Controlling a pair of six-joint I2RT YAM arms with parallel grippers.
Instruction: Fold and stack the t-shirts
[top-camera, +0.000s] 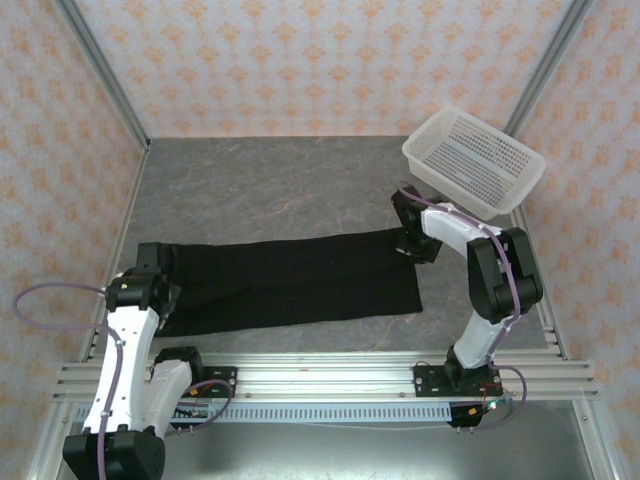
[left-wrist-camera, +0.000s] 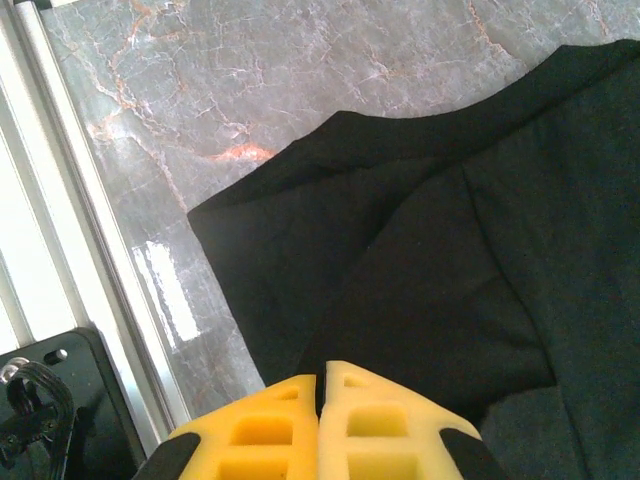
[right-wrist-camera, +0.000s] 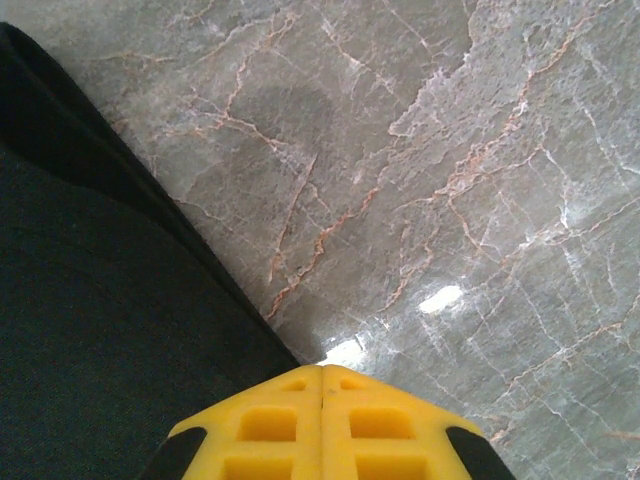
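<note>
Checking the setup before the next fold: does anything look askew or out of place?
The white basket at the far right corner looks tilted rather than flat on the table. The folded black shirt lies flat.

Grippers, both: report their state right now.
Left gripper: closed, empty, over the black t-shirt.
Right gripper: closed, holding the black t-shirt's edge.
</note>
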